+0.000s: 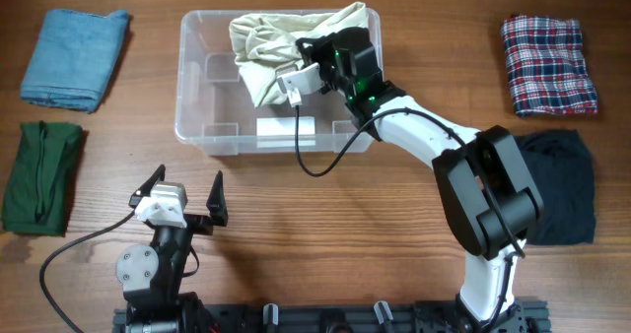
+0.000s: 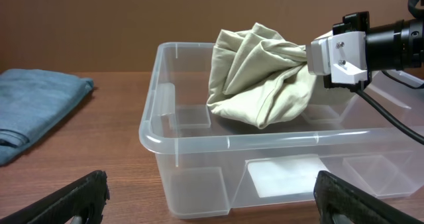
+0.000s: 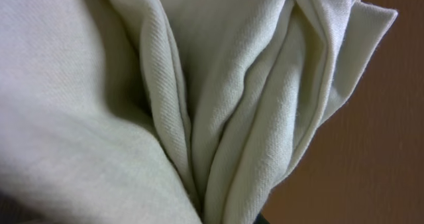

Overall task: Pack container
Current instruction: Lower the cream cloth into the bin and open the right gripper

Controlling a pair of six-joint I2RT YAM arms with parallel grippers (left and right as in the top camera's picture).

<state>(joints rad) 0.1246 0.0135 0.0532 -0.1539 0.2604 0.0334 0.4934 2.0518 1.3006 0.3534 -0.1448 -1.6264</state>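
Observation:
The clear plastic container stands at the table's middle back, its white label on the near wall; it also shows in the left wrist view. A bunched cream cloth hangs in its far right part, held a little above the floor. My right gripper is shut on that cloth, which fills the right wrist view and hides the fingers. My left gripper is open and empty in front of the container, its fingertips wide apart.
A folded blue cloth lies at the back left, a dark green one below it. A red plaid cloth lies at the back right, a dark navy one below it. A black cable loops before the container.

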